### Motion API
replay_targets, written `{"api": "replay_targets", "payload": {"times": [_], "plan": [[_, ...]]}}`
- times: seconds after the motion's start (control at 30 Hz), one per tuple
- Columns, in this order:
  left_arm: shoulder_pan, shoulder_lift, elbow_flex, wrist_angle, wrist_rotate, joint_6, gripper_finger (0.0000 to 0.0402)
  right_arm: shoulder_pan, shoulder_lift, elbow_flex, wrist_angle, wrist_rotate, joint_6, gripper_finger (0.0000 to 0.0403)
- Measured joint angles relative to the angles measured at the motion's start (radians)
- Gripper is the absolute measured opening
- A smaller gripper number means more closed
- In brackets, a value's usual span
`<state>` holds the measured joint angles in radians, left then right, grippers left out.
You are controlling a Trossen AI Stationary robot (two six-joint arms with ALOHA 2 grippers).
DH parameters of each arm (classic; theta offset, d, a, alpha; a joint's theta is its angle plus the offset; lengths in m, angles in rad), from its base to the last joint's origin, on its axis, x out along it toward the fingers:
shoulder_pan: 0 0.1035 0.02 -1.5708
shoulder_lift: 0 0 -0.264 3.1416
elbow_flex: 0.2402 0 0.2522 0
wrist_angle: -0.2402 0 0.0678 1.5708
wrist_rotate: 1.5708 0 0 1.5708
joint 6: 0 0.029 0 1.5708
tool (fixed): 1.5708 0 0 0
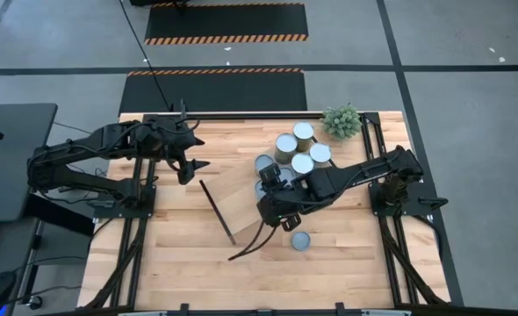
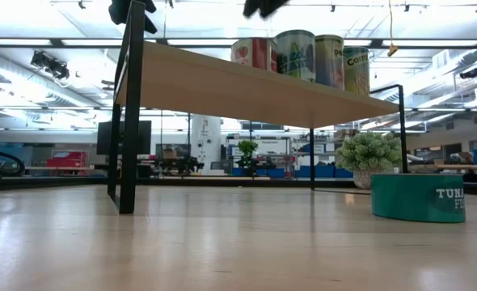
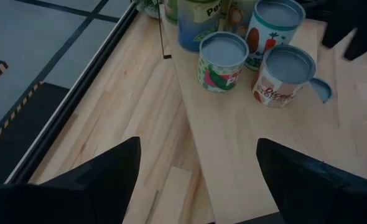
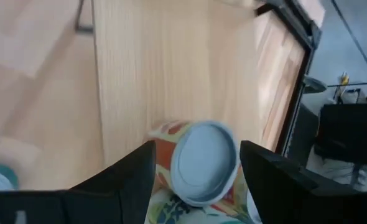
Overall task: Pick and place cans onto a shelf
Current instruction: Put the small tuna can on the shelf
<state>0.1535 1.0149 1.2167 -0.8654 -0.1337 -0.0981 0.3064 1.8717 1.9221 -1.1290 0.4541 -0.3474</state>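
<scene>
The light-wood shelf (image 1: pixel 237 197) stands on black legs on the table. Several cans stand upright on its far right part (image 1: pixel 302 164); the low view shows them in a row (image 2: pixel 295 52). A teal tuna can (image 1: pixel 300 240) stands on the table by the shelf's near side. My right gripper (image 1: pixel 272 200) is open. Its fingers stand above and to either side of a red-labelled can with a bluish top (image 4: pixel 203 163), which stands on the shelf. In the low view the gripper (image 2: pixel 264 6) is clear of the can tops. My left gripper (image 1: pixel 191 164) is open and empty just beyond the shelf's far left corner.
A small green plant (image 1: pixel 341 120) stands at the table's far right, behind the cans. Black rails (image 1: pixel 217 211) close the shelf's short ends. The shelf's left half (image 3: pixel 246 143) is bare wood. The tuna can also shows in the low view (image 2: pixel 420 198).
</scene>
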Motion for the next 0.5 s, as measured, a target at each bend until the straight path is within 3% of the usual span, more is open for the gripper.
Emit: {"api": "replay_targets", "payload": {"times": [0.1, 0.27, 0.5], "plan": [[0.0, 0.0, 0.0, -0.001, 0.0, 0.001, 0.0325, 0.018, 0.0, 0.066, -0.063, -0.034, 0.121, 0.0239], [0.0, 0.0, 0.0, 0.0, 0.016, 0.002, 0.0325, 0.064, -0.026, 0.099, -0.153, -0.332, 0.298, 0.0238], [0.0, 0.0, 0.0, -0.001, 0.016, 0.005, 0.0325, 0.134, -0.027, -0.061, -0.156, -0.387, 0.427, 0.0233]]}}
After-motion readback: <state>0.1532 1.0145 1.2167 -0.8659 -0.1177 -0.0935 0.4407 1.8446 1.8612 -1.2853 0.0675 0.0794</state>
